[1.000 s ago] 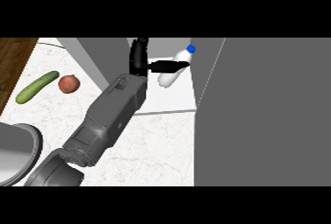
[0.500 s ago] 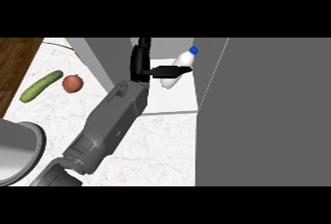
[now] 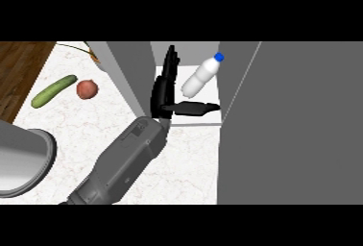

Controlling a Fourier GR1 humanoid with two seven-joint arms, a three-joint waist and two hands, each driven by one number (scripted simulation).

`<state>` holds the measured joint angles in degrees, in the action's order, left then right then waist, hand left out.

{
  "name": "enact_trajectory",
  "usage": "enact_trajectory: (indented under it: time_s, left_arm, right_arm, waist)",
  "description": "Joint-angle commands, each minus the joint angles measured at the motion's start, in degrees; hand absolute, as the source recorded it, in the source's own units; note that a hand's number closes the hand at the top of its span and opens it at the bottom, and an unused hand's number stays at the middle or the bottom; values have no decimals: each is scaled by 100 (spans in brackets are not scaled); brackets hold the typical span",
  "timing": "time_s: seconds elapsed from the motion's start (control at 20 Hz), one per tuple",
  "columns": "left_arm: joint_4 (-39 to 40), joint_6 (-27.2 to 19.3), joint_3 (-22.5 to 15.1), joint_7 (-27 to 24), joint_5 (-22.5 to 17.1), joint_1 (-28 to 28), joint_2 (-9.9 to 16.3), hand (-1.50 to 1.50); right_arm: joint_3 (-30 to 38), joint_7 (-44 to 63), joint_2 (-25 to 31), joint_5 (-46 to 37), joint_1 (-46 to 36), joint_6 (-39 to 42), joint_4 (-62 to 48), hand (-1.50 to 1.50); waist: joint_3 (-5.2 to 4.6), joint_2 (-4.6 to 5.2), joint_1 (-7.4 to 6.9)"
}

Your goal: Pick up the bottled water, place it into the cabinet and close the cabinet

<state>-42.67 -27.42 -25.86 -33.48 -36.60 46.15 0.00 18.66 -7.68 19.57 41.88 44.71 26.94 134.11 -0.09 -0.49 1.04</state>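
Running off the lower edge: the grey forearm (image 3: 120, 168). Getting cut by the left edge: a grey pot (image 3: 21, 163). Hiding part of the cabinet's interior: the black hand.

Speckled marble-like counter (image 3: 191, 163), matt grey cabinet (image 3: 291, 125), translucent plastic bottled water (image 3: 199, 79).

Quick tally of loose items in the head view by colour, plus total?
Green: 1, cucumber
Reddish-brown: 1, round vegetable, kind unclear
White with blue cap: 1, bottled water, tilted in the open cabinet
Grey: 1, pot at the left edge
Total: 4
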Motion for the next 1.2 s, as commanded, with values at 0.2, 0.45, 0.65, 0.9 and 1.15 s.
enact_trajectory:
  time_s: [0.2, 0.45, 0.65, 0.9, 1.15]
  left_arm:
    - [-1843, -199, -701, 122, 69, -1595, 29, -150]
    - [-3121, -323, -1358, 148, 290, -2740, 198, -150]
    - [-3843, -195, -1797, 183, 464, -3470, 632, 150]
    - [-4675, 282, -1755, 196, 399, -4100, 1579, 150]
    - [-5393, 449, -1590, 104, 384, -4823, 2382, 150]
  right_arm:
    - [320, 297, -82, 209, 479, -158, 1067, -150]
    - [281, 304, -83, 138, 214, -244, 1003, -150]
    - [102, 311, -89, -116, 517, 239, 1055, 150]
    - [-129, 585, 262, -13, 376, 341, 1177, 150]
    - [-363, 572, 178, -345, 501, 476, 1367, 150]
  waist:
    - [1, -21, -107]
    - [2, -7, -143]
    - [2, -1, -96]
    - [-4, 22, -147]
    - [-7, 7, -146]
